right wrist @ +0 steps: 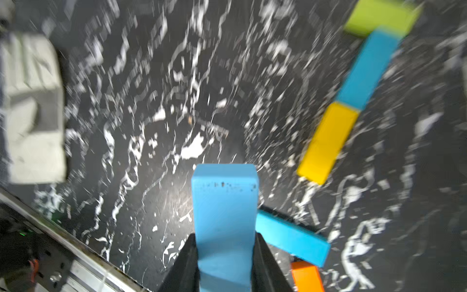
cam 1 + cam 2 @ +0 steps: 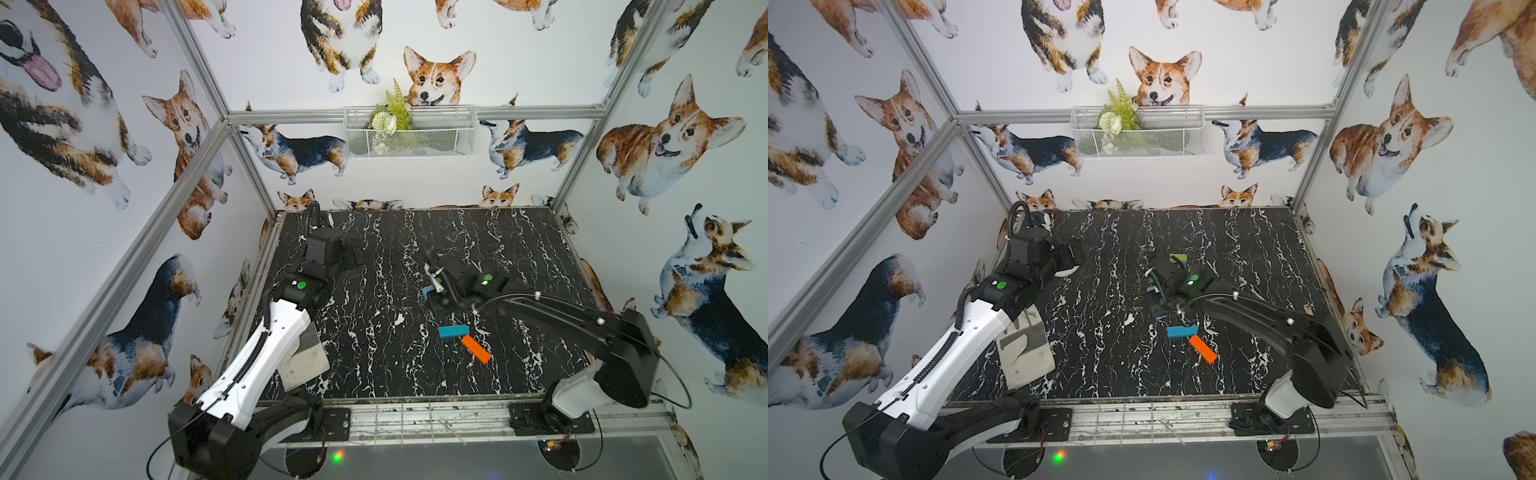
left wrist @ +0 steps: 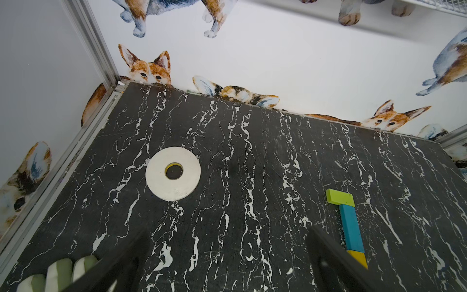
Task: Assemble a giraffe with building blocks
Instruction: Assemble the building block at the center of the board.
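My right gripper is shut on a blue block, held off the table; in both top views it shows as a blue edge under the wrist. The giraffe's laid part is a line of green head, teal bar and yellow bar, seen also in the right wrist view as green, teal, yellow. Loose on the table lie another blue block and an orange block. My left gripper hangs open and empty at the back left.
A white tape ring lies flat below the left gripper. A beige work glove sits by the left arm near the table's left edge. A white wire basket hangs on the back wall. The right arm covers most of the laid figure in both top views.
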`<action>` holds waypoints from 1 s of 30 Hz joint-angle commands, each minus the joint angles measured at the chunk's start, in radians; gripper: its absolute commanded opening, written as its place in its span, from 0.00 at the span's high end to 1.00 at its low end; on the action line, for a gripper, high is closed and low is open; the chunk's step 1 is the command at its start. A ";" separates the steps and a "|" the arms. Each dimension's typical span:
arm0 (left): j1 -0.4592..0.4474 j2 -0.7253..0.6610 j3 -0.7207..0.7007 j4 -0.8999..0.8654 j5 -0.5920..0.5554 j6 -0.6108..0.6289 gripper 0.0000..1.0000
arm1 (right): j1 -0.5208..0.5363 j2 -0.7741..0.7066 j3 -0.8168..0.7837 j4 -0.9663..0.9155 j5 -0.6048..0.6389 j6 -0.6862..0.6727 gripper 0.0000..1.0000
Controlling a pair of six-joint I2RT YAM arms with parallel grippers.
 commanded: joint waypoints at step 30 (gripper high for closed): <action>0.001 -0.010 -0.012 0.061 0.089 0.006 0.00 | -0.448 0.276 0.032 -0.300 -0.148 -1.470 0.93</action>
